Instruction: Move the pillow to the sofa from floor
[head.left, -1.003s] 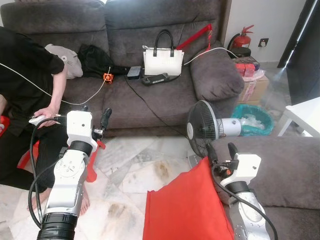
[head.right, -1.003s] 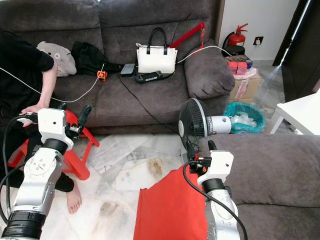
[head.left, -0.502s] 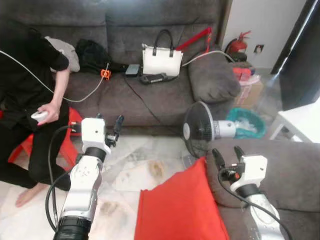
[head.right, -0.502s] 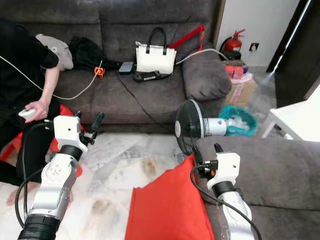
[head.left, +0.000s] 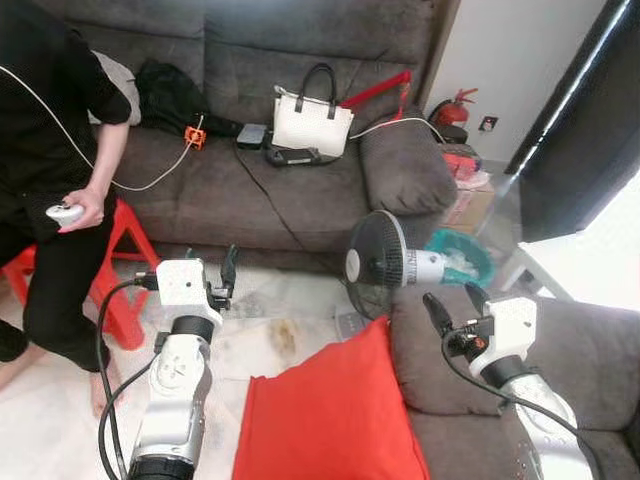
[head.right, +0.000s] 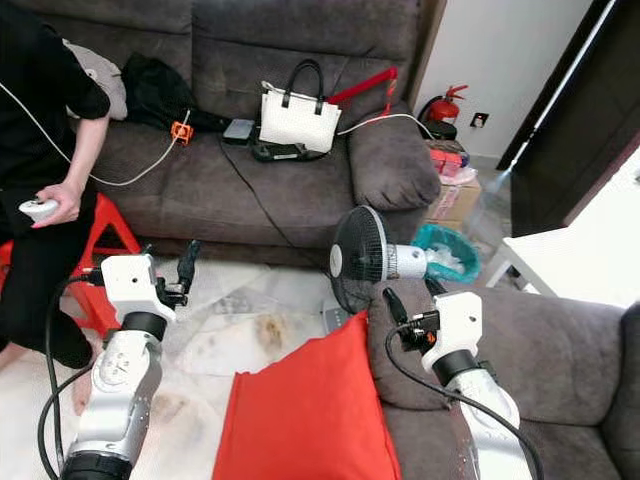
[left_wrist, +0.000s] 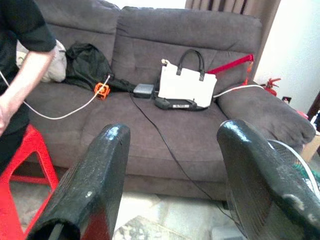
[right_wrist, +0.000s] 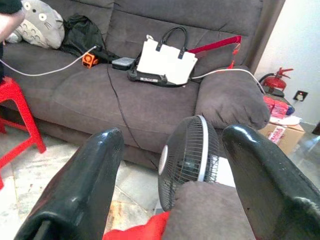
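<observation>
We see the smooth red square pillow (head.left: 335, 415) propped on marble floor (head.left: 265, 330), leaning against the near grey plush sofa's (head.left: 440, 370) arm. Left gripper (left_wrist: 175, 170) and right gripper (right_wrist: 175, 175) fingers spread, empty.

Silver arms, blk fingers (left_wrist: 85, 195), blk cables

one red pillow (head.left: 330, 420), one fan (head.left: 375, 270), one white handbag (head.left: 312, 125), one red stool (head.left: 110, 270), one person (head.left: 50, 150).
</observation>
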